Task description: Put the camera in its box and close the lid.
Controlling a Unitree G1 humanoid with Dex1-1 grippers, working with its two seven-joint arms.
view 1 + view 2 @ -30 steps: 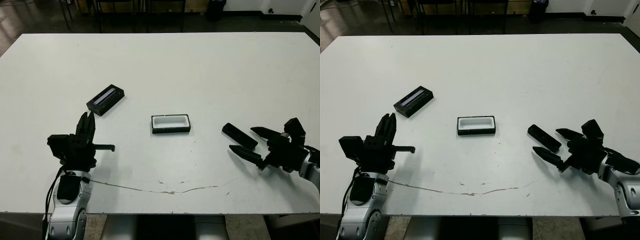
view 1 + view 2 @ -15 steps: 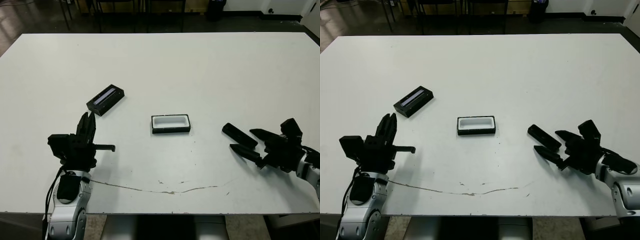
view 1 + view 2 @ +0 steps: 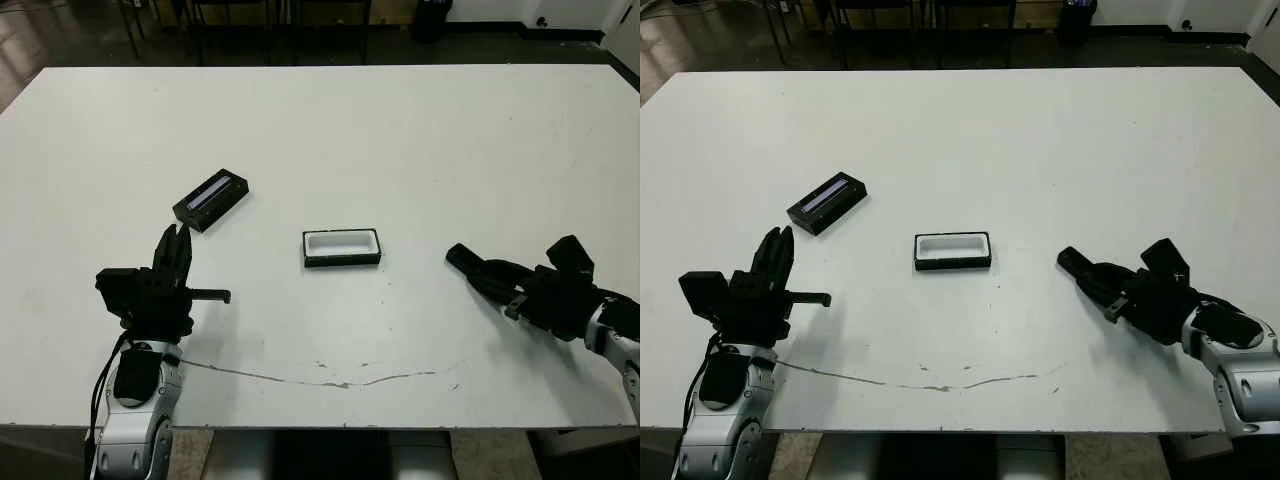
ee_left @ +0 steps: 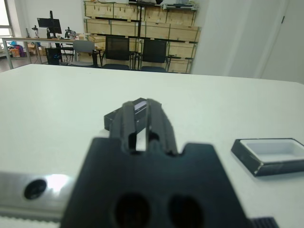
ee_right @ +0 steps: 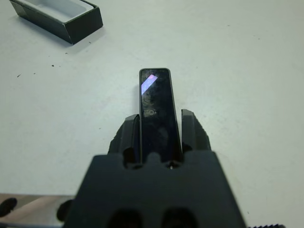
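The desk (image 3: pixel 400 140) is white, marked by a thin dark crack line near its front edge. The camera (image 5: pixel 159 111) is glossy black with a small bluish-purple patch on its face. The box (image 3: pixel 342 247) has black outer walls and a white lining. The lid (image 3: pixel 211 199) is black with a pale grey-blue stripe. Both end effectors, left (image 3: pixel 174 254) and right (image 5: pixel 161 135), are black.

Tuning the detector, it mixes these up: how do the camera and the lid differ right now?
The camera is a plain slim bar with a small bluish-purple patch; the lid is broader, with a long pale stripe. The camera sits between the right gripper fingers on the table's right side; the lid lies free on the left, beyond the left gripper. Both are black, oblong and on the table.
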